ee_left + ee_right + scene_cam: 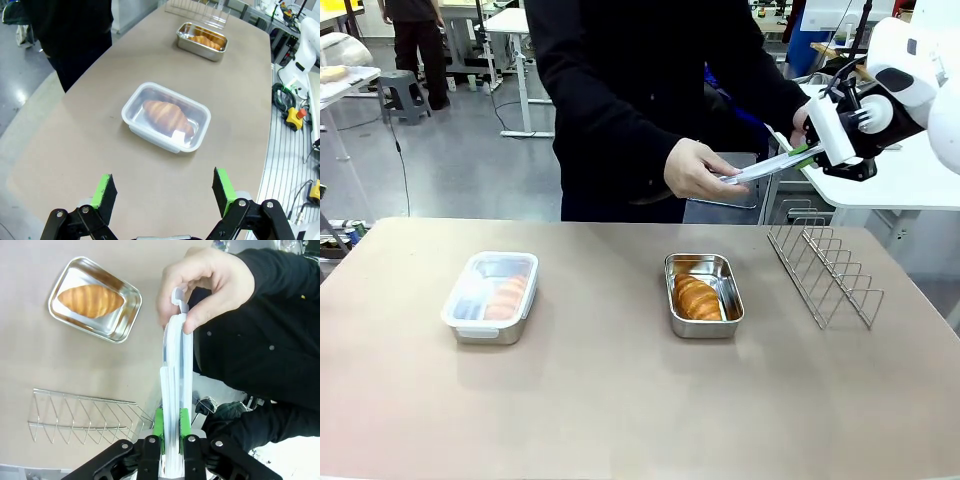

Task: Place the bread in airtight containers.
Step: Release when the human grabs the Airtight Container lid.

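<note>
One croissant [698,298] lies in an uncovered steel container [704,262] at the table's middle; the pair shows too as croissant [91,300] in container [128,310], and far off as container [202,46]. The other croissant [166,116] sits in a second container [134,108] under a clear lid; this is the tub [466,320] at the left. High at the right, my right gripper [810,153] is shut on a clear lid [760,168], seen edge-on as lid [174,365] between the gripper [171,422] pads. A person's hand [698,170] grips the lid's far end. My left gripper [162,191] hangs open over the table, short of the lidded tub.
A wire rack [825,268] stands on the table's right side, near the open container; it is the rack [85,415] below my right gripper. The person stands at the far edge, upright behind the table.
</note>
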You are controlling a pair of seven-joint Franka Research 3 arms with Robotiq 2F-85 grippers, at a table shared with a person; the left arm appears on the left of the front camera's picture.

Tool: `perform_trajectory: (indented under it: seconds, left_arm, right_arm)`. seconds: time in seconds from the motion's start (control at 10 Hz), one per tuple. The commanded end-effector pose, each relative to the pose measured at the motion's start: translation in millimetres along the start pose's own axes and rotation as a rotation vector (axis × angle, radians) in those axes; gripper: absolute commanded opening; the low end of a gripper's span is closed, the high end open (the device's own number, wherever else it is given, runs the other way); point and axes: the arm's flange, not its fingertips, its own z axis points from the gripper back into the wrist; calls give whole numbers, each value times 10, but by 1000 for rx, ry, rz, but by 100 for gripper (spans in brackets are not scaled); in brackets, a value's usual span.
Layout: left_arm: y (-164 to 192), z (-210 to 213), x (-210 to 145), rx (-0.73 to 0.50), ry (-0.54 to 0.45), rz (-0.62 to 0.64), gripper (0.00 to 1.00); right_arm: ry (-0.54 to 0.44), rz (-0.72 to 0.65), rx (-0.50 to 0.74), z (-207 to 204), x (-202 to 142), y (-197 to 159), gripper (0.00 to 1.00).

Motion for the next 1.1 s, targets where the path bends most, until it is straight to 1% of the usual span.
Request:
perform_trajectory:
  seconds: [0.0, 0.5, 0.6, 0.7, 0.8, 0.9, 1.0]
  left_arm:
    - [-6, 13, 5, 0, 2, -12, 100]
    - [-6, 13, 5, 0, 2, -12, 100]
    - [-6, 13, 5, 0, 2, -12, 100]
    - [-6, 13, 5, 0, 2, -12, 100]
    - [-6, 13, 5, 0, 2, -12, 100]
    - [-6, 13, 5, 0, 2, -12, 100]
    - [-6, 13, 5, 0, 2, -12, 100]
  right_arm:
    - [7, 12, -4, 40, -10, -3, 0]
    - [7, 12, -4, 40, -10, -3, 0]
    - [1, -1, -3, 16, -5, -3, 70]
    - [-12, -11, 35, 31, -15, 3, 71]
    - [4, -29, 41, 80, -16, -15, 100]
    - [9, -82, 30, 198, -32, -57, 100]
    - [-48, -231, 31, 343, -126, -87, 100]
